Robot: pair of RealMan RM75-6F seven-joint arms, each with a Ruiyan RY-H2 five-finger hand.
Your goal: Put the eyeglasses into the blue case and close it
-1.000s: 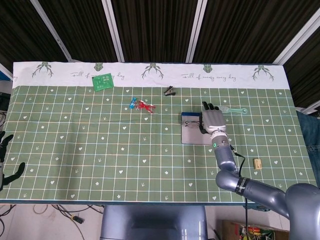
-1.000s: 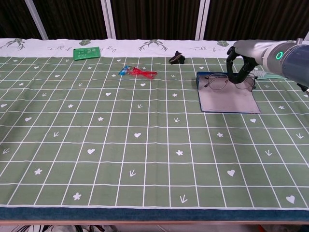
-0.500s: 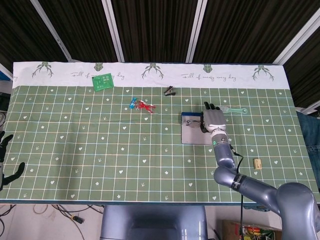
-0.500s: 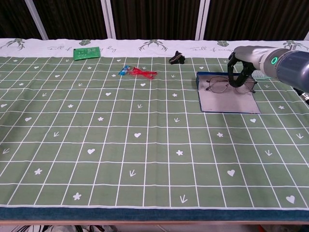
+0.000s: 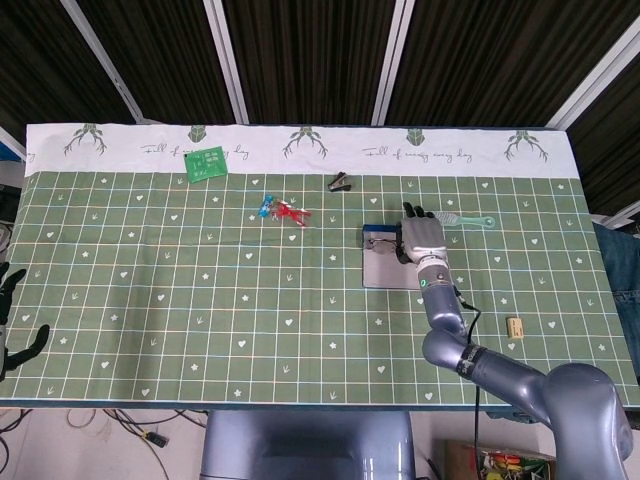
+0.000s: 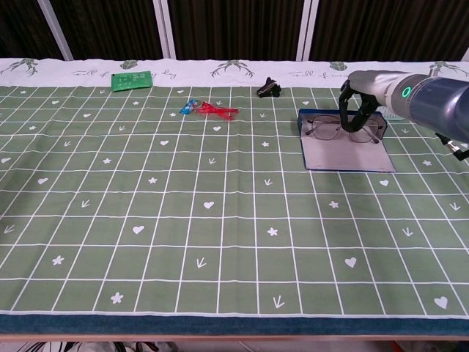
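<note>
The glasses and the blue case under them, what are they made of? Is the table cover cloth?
The eyeglasses look like thin dark metal wire with clear lenses; the rims are very fine. The blue case shows a matte grey lining with a blue edge, probably fabric-covered or leather-like. The table cover looks like printed cloth, flat and not shiny.

Eyeglasses (image 6: 343,127) partly behind robot hand (image 6: 357,105)

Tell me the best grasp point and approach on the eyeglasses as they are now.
Likely the bridge, from above. The eyeglasses hang from the right hand's fingers just over the open blue case, near its far edge, with thin wire rims; the bridge is the one stiff central spot clear of the lenses. The right hand already arches over it, fingers pointing down on both sides.
</note>
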